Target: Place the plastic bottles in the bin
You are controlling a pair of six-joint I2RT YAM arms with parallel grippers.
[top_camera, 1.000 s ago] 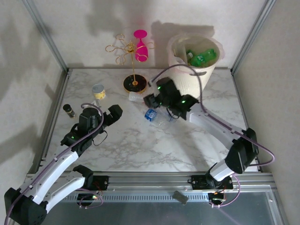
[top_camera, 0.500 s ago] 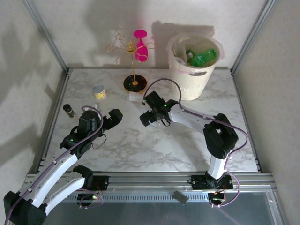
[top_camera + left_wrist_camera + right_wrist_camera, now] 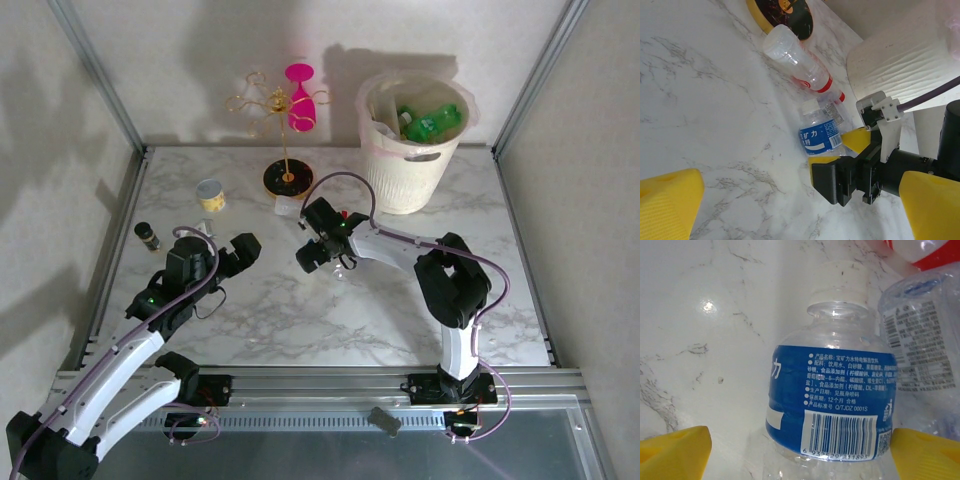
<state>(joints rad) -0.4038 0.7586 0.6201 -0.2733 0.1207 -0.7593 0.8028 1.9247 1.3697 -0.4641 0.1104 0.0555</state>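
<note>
Currently the right tool (image 3: 320,254) sits low over the middle of the surface (image 3: 300,330). Its jaws are spread, one either side of the blue-labelled bottle (image 3: 832,405), and are not pressing it. In the right wrist view the bottle lies on its side between the two yellow fingers (image 3: 670,452), cap pointing to the top of the frame. There is a clear gap on the left of the frame, while the finger on the right of the frame looks very close to the label.

The left tool (image 3: 236,252) hangs released at the lower left of the overhead view, well apart from all this.

A second clear bottle (image 3: 920,340) lies against the target's shoulder, and the red-banded bottle (image 3: 800,62) lies just beyond, so the grasp needs care. It would be best to centre the tool a little toward the right of the wrist frame before closing. The pads should land on the labelled barrel, not on the tapering neck. Closing should be gentle, because thin plastic like this will likely buckle or squirt out sideways. A straight lift should then keep the neighbour from being dragged along.

The bin (image 3: 398,190) stands at the upper right of the overhead view, with green bottles (image 3: 436,122) already inside, so the carry is short.
</note>
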